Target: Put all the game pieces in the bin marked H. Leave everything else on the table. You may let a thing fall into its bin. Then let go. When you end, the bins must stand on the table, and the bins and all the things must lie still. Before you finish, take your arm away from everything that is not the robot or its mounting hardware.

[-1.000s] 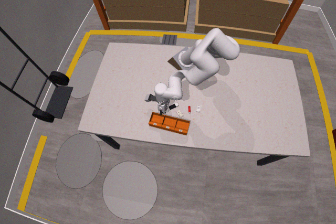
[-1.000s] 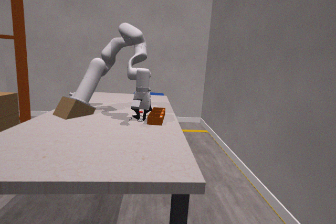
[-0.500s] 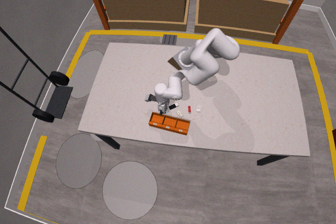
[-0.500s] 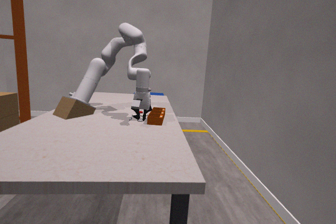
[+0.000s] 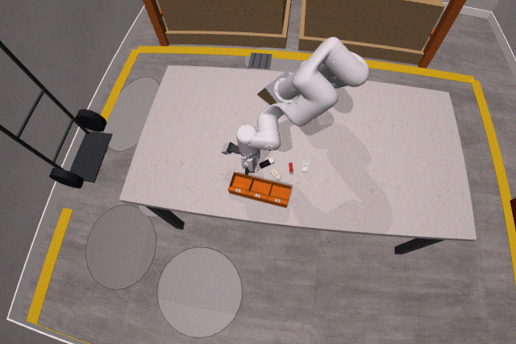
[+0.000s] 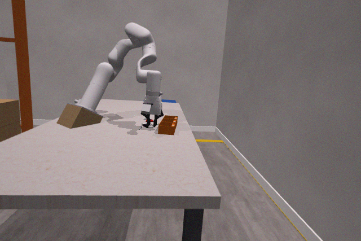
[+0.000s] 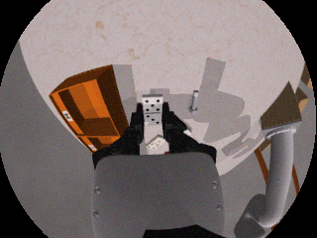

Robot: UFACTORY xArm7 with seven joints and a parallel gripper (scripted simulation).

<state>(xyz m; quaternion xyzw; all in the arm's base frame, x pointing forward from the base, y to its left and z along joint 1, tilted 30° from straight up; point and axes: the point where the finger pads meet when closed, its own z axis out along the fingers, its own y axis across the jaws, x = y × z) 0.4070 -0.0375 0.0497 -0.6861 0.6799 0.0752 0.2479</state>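
My gripper point(image 7: 153, 110) is shut on a white domino point(image 7: 153, 111) with black dots, a little above the table surface. In the overhead view the gripper point(image 5: 248, 169) stands just behind the left end of the orange three-compartment bin row point(image 5: 259, 189), which also shows at the left in the wrist view point(image 7: 93, 109). The bins carry small labels on their front faces, too small to read. A second domino point(image 5: 276, 174) lies flat on the table just behind the bins' right part. In the side view the gripper point(image 6: 151, 123) is low, next to the bins point(image 6: 168, 124).
A black-and-white item point(image 5: 266, 162), a small red item point(image 5: 291, 167) and a small white item point(image 5: 305, 166) lie on the table right of the gripper. A small grey bolt point(image 7: 194, 101) lies close beyond the fingers. The arm's base point(image 6: 78, 115) stands at the back.
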